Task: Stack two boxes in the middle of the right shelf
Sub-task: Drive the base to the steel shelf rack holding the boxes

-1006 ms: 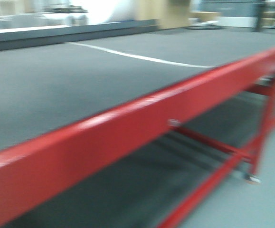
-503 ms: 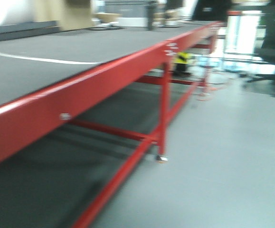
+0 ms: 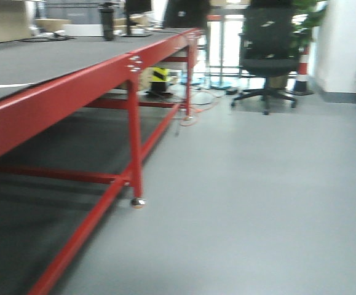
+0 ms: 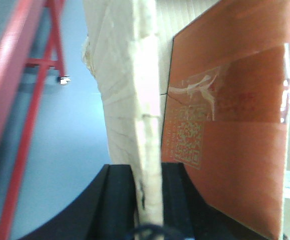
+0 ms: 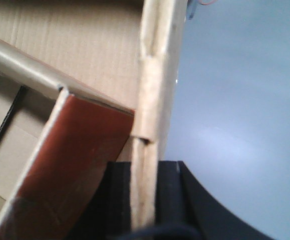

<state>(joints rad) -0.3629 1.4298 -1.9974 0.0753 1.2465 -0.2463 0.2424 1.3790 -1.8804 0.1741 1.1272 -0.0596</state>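
A tan cardboard box fills both wrist views. In the left wrist view its pale, creased wall edge [image 4: 145,100] runs up from between the black fingers. My left gripper [image 4: 148,172] is shut on that wall. A brown flap [image 4: 230,140] with clear tape and a printed code lies to its right. In the right wrist view my right gripper [image 5: 143,167] is shut on another wall edge [image 5: 154,85] of a box. The box's open inside and a brown flap [image 5: 79,165] lie to the left. Whether both hold the same box I cannot tell. The shelf is just in view at the far right edge of the front view.
A red-framed table [image 3: 73,92] with a dark top runs along the left of the front view, one leg [image 3: 134,153] standing on the grey floor [image 3: 257,203]. A black office chair [image 3: 267,55] and a striped cone [image 3: 300,70] stand far ahead. The red frame [image 4: 14,75] also passes left of the box.
The front view has swung right. The red table has slid to the left side, and the open floor, the chair and the doorway have come into sight.
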